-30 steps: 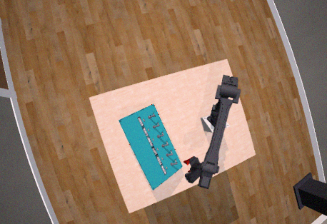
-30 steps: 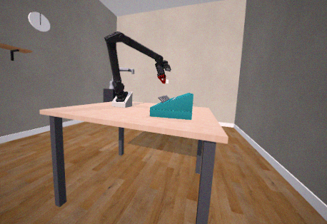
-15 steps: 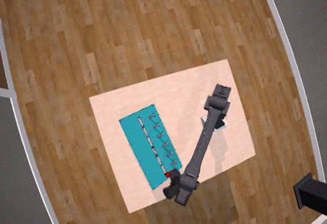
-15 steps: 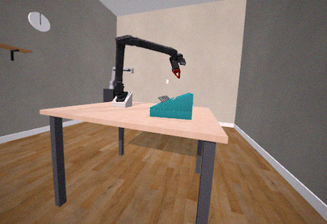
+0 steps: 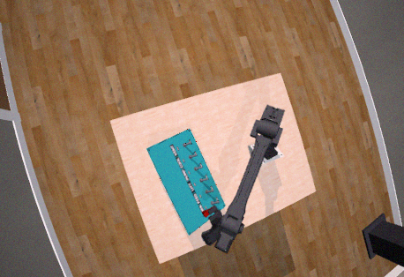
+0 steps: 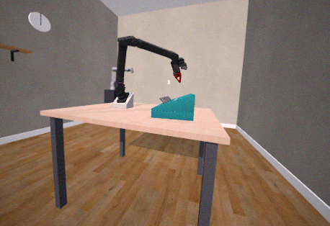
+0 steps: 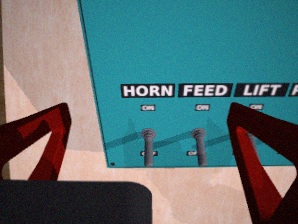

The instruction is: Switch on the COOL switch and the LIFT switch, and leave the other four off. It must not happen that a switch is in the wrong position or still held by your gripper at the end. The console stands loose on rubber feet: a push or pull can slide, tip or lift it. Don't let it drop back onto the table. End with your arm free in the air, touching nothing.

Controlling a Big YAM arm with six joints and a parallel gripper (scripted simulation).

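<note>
The teal console [image 5: 169, 169] [image 6: 178, 109] [image 7: 190, 45] stands on the table with a sloped face and a row of several grey levers. In the wrist view the HORN lever [image 7: 149, 152] and the FEED lever [image 7: 201, 152] point down over their OFF marks. The LIFT label [image 7: 262, 90] is readable; its lever is mostly hidden behind the right finger, so its position is unclear. The COOL switch is outside the wrist view, and its label is unreadable in the top and exterior views. My gripper [image 5: 205, 213] [image 6: 178, 78] [image 7: 149, 111] is open and empty, above the console's HORN end.
The pale table [image 5: 137, 150] [image 6: 90, 116] [image 7: 40, 55] bears the console and the arm's white base [image 6: 123, 104]. The arm [image 5: 247, 181] [image 6: 151, 48] reaches from the base to the console's HORN end, near a table edge.
</note>
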